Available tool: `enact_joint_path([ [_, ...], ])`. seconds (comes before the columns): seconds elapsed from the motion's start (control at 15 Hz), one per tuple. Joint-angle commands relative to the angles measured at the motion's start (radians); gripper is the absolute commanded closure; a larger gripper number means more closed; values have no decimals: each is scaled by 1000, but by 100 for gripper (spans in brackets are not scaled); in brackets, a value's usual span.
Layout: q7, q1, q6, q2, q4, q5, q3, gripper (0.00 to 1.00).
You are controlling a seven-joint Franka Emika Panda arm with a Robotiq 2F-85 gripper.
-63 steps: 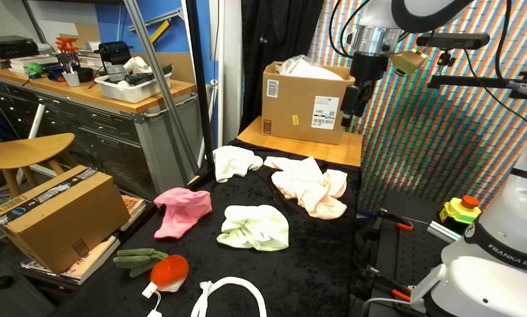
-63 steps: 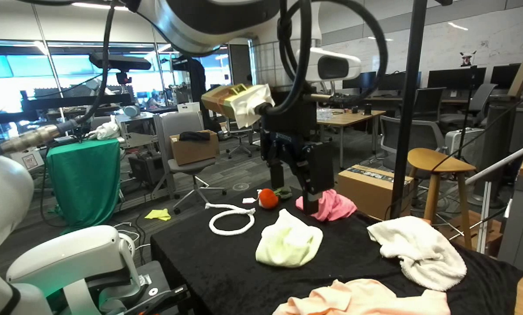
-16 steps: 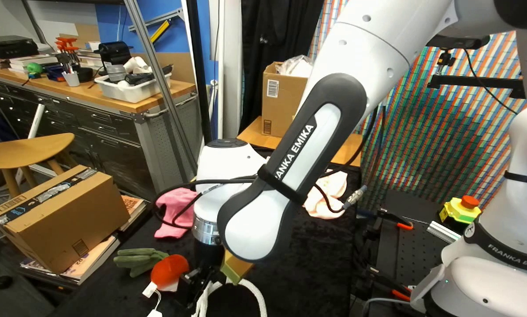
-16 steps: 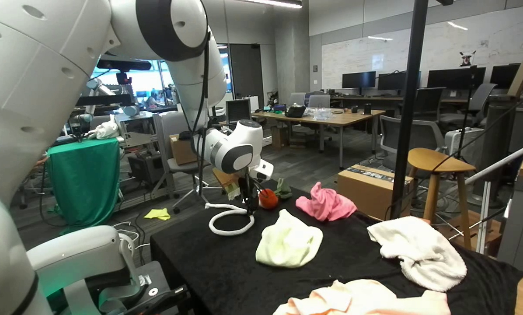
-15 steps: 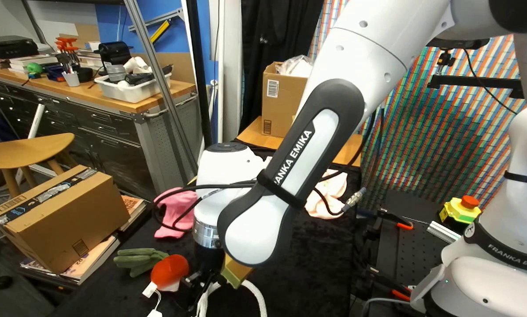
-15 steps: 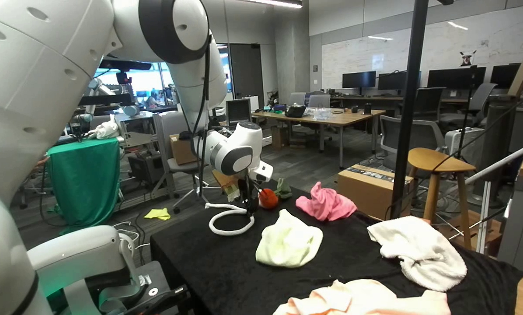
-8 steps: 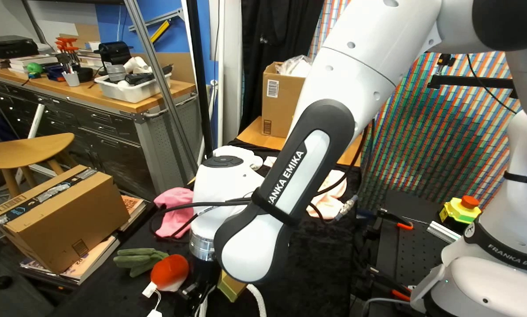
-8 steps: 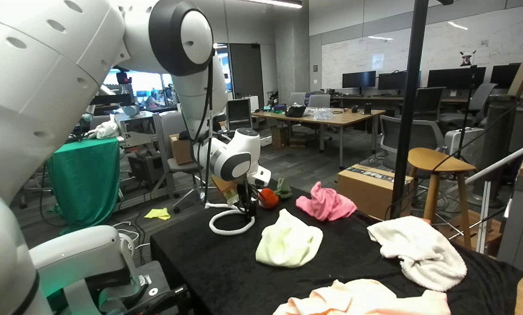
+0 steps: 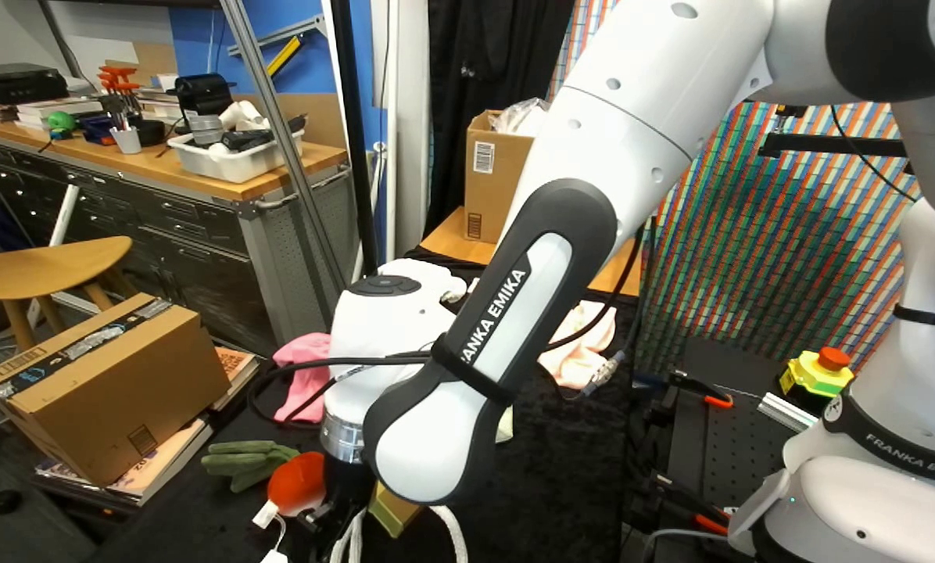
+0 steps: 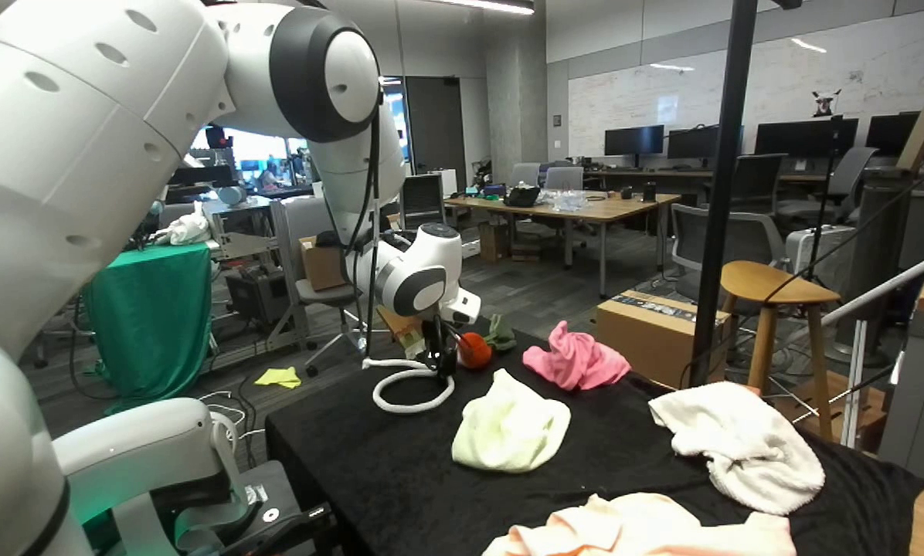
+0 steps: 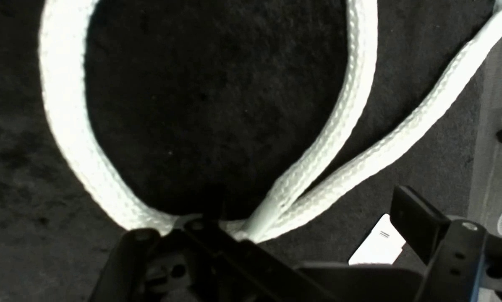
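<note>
My gripper [image 11: 314, 216] is open in the wrist view, its two fingers wide apart with rope and dark cloth between them. The left finger overlaps a white rope [image 11: 66, 84] where its loop is bound together; whether it touches there is hard to tell. The rope also shows in both exterior views [image 9: 456, 536] [image 10: 412, 408]. The gripper points down low over the black-covered table [image 10: 400, 471]. An orange-red plush [image 9: 295, 483] with green finger-like leaves [image 9: 245, 461] lies right beside the gripper. Its white tag [image 11: 379, 243] shows beside the right finger.
On the table lie a pale green cloth [image 10: 508, 425], a pink cloth [image 10: 578, 359], a white cloth [image 10: 740, 444] and a peach cloth [image 10: 640, 529]. A cardboard box [image 9: 495, 176] stands at the table's far end. A black post [image 10: 717, 193] rises at the table's edge.
The arm has swung from above the far cloths down to the rope and plush. In the last second the gripper has shifted slightly towards the plush, and the rope loop has shifted a little.
</note>
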Motion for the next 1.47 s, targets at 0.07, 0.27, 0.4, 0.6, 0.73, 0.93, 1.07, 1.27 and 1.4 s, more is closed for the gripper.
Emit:
enact_joint_path([
  [0.07,7,4,19,29,48,4,6,0],
  [0.27,10,8,23,35,58,4,5,0],
  [0.4,10,8,19,39,64,3,4,5],
  [0.6,9,6,14,43,71,3,4,31],
  [0.73,8,4,9,41,72,3,5,46],
  [0.93,8,2,5,35,74,4,6,70],
  [1.07,7,0,3,26,71,5,8,84],
  [1.27,7,0,2,16,68,3,7,93],
  [1.4,4,0,-6,3,59,-1,3,90],
])
